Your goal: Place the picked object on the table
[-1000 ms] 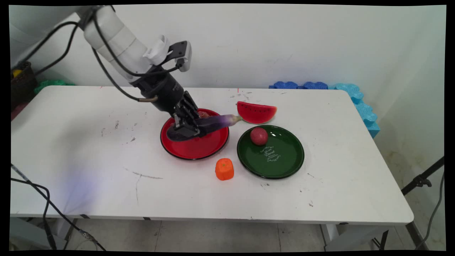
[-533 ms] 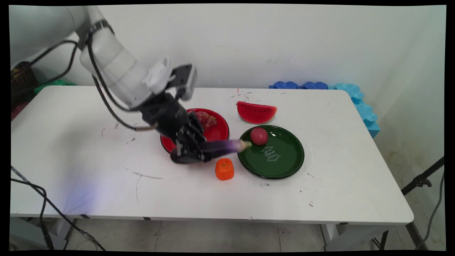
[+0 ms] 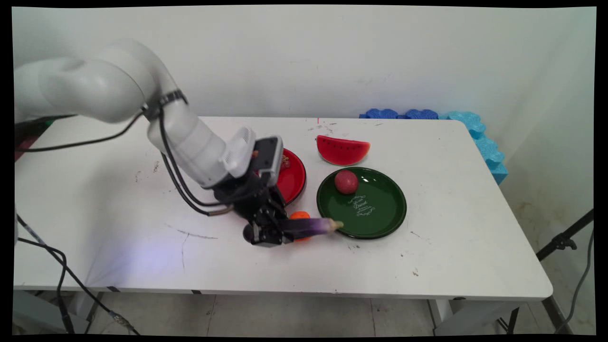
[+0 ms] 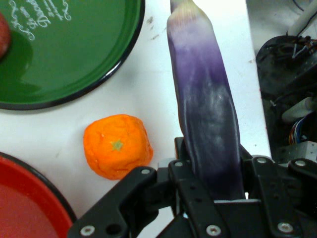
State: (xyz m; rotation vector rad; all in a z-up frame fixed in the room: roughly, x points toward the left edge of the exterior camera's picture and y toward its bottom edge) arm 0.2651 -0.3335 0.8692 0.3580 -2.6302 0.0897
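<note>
Eggplant [image 3: 306, 226] is the thing in play, a long purple one with a pale tip, and the black end effector [image 3: 268, 232] has its fingers clamped round the dark, thick end of it. It's carried roughly level just over the white desk [image 3: 118, 199], pale tip pointing right and sitting right at the near-left rim of the green plate [image 3: 380, 223]. From the hand camera the eggplant [image 4: 205, 124] runs straight up out of the end effector [image 4: 210, 198], with bare desk [image 4: 143, 114] on its left. An orange [image 4: 117, 146] sits just beside it on that side, apart from the green plate [image 4: 74, 59] and from the red plate [image 4: 29, 203] whose rim shows in the corner. In the main view the orange [image 3: 300, 215] mostly hides behind the eggplant. A round red fruit [image 3: 346, 182] sits on the far-left part of the green plate, the red plate [image 3: 292, 175] is partly behind the arm, and a watermelon slice [image 3: 343, 150] lies farther back on the desk.
</note>
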